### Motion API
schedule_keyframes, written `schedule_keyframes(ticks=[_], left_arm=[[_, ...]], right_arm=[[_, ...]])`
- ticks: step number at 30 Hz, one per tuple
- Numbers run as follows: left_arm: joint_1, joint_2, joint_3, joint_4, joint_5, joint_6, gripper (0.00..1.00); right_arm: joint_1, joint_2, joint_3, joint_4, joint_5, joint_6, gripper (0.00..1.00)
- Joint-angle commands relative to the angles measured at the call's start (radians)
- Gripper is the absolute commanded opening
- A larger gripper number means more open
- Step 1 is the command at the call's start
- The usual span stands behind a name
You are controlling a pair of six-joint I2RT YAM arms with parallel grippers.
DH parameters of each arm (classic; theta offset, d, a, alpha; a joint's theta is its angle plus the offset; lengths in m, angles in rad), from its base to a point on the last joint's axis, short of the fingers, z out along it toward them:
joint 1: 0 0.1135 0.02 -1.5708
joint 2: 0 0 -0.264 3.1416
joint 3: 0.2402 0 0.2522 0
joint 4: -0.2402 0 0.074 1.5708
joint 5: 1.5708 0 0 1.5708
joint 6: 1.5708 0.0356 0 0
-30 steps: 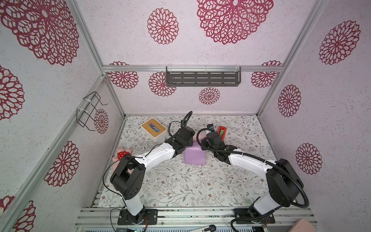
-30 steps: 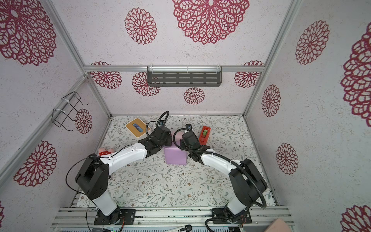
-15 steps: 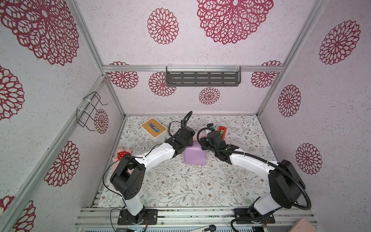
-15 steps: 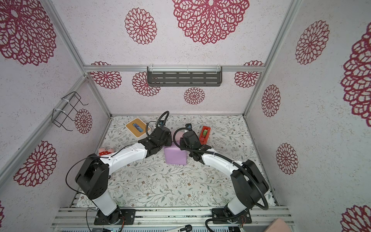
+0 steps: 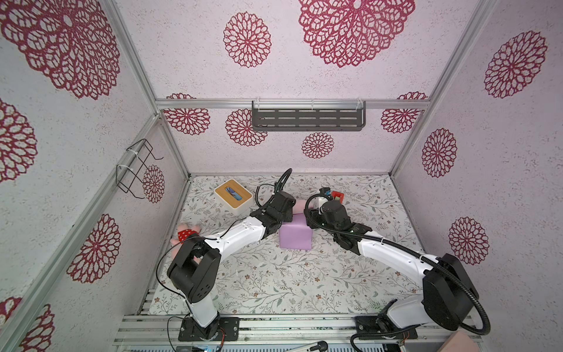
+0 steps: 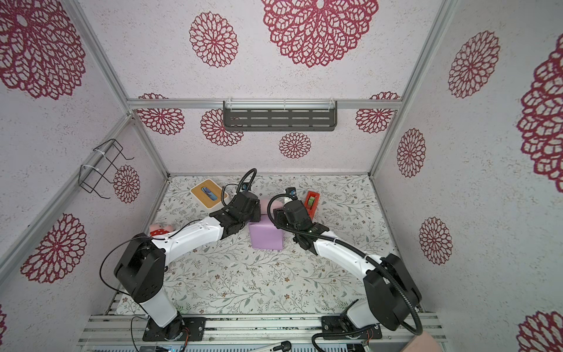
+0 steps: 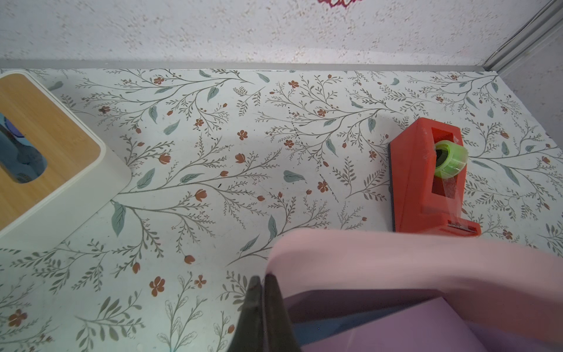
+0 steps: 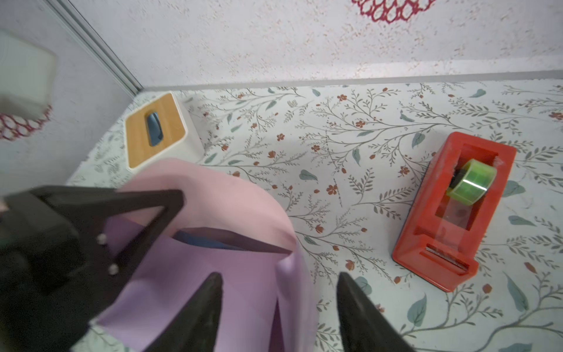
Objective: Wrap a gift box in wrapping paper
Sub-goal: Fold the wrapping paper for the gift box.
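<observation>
Left wrist: left claw (image 7: 263, 276) pinching wrapping paper (image 7: 396, 268) edge; right claw (image 8: 278, 275) out of view; open mat (image 7: 243, 152) beyond

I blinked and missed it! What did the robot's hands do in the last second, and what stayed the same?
The right gripper opened its jaws beside the wrapping paper, and its arm barely moved. The left gripper stays shut on the paper's pink edge. The gift box, tape dispenser and tissue box did not move.

The tape dispenser (image 6: 312, 203) and tissue box (image 6: 208, 193) (well apart) crowd the far table (image 6: 243, 283); nearer half open.
</observation>
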Motion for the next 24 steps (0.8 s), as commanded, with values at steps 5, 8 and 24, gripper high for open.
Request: schedule_keyframes(ticks=[5, 8, 24], left_arm=[[0.001, -0.028, -0.005, -0.009, -0.009, 0.005, 0.0], [0.001, -0.026, -0.004, -0.011, -0.007, 0.005, 0.0], [0.0, -0.029, -0.002, -0.014, -0.004, 0.008, 0.0]], right_arm=[[0.001, 0.031, 0.04, 0.016, 0.071, -0.058, 0.36], [0.0, 0.04, 0.055, 0.008, 0.069, -0.075, 0.3], [-0.007, 0.072, 0.099, -0.02, 0.05, -0.094, 0.0]])
